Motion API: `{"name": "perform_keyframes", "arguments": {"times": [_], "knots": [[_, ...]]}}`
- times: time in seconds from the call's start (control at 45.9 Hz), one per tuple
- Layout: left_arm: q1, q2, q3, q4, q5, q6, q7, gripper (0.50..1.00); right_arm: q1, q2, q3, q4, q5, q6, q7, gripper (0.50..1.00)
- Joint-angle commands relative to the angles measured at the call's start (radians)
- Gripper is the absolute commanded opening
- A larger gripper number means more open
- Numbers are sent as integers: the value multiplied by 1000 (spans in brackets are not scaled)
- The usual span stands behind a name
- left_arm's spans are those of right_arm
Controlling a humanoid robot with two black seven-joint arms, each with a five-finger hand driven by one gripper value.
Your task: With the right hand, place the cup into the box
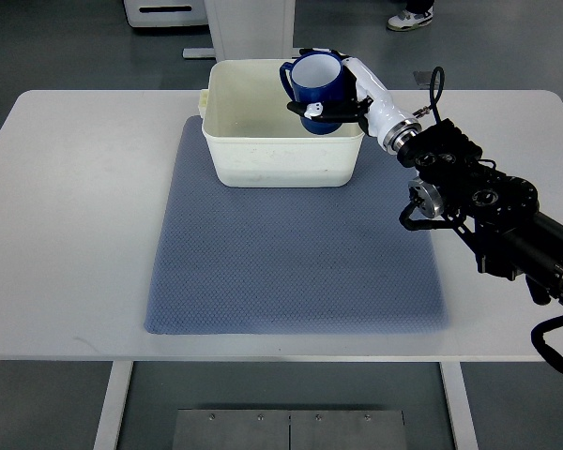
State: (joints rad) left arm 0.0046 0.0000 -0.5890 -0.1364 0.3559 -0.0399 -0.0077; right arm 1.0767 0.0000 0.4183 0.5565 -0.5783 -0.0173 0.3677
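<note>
A glossy dark-blue ceramic cup (316, 82) with a pale interior hangs over the right half of a cream plastic rectangular box (281, 141), between the fingers of the robot's right hand (336, 103), whose white-shelled forearm reaches in from four o'clock across the white desk (75, 234). The fingers are open on either side of the cup, mouth up and tipped slightly, the handle pointing toward ten o'clock. The box sits at the twelve o'clock end of a grey-blue textured mat (291, 272); its inside appears bare. No left arm shows.

The cup looks rigid and moderately weighty, with a slick glaze that offers little friction, and it would likely chip if dropped onto hard plastic. A grip around the barrel seems the surest hold; the handle is probably too narrow for these fingers. From this position the placement appears nearly done: the cup is clear of the wall and has only to go down into the box.
</note>
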Motion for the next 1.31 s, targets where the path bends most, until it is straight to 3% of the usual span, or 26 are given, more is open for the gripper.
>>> {"name": "perform_keyframes", "arguments": {"times": [0.0,0.523,0.871,1.285], "knots": [[0,0,0,0,0,0,2,1000,2,0,0,2,0,0,0,995],[0,0,0,0,0,0,0,1000,17,0,5,17,2,11,-1,995],[0,0,0,0,0,0,2,1000,8,-164,25,111,54,76,-1,993],[0,0,0,0,0,0,0,1000,-104,-311,126,118,124,135,4,993]]}}
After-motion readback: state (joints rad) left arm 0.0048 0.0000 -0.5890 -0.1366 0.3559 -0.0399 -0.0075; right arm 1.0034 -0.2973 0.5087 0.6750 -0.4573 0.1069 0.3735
